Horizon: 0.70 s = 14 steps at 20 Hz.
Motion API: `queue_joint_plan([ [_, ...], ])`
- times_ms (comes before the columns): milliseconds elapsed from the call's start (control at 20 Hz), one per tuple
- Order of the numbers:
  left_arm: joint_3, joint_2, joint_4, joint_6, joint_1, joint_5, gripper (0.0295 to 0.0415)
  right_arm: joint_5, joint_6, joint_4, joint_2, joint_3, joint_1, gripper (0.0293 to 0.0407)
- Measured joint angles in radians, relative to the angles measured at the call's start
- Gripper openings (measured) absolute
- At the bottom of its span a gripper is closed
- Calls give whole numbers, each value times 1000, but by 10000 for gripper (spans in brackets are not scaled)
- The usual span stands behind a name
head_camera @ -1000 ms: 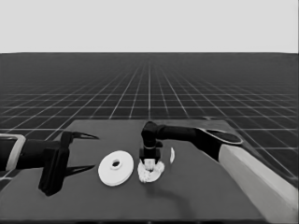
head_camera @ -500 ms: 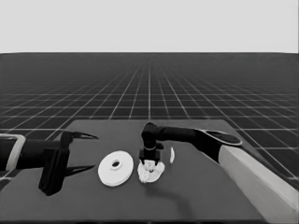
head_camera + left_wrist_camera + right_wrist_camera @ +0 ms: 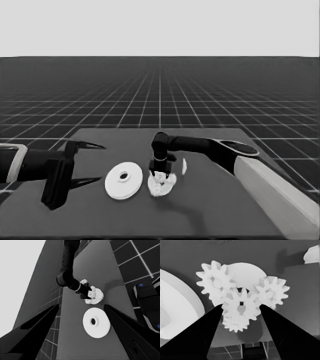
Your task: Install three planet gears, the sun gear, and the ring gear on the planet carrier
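Right gripper (image 3: pixel 240 307) stands over the smaller round part (image 3: pixel 246 272), fingers grasping the centre gear (image 3: pixel 240 308) — larger round part (image 3: pixel 123 180) just beside, thin white piece (image 3: pixel 184 166) near.

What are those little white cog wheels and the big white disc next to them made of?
It is a computer render, so only a guess. The cog wheels look like matte white plastic: even white, crisp teeth, no shine. The big disc looks the same: smooth, flat white, no glint or grain. The right gripper sits over the cogs; the left gripper waits at the table's left end.
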Motion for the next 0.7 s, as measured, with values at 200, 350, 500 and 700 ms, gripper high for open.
queue_joint_plan([
  [200,0,0,0,0,0,0,385,0,42,0,0,0,0,309],
  [350,0,0,0,0,0,0,385,0,73,0,0,0,0,309],
  [500,0,0,0,0,0,0,385,0,105,0,0,0,0,309],
  [700,0,0,0,0,0,0,385,0,147,0,0,0,0,309],
])
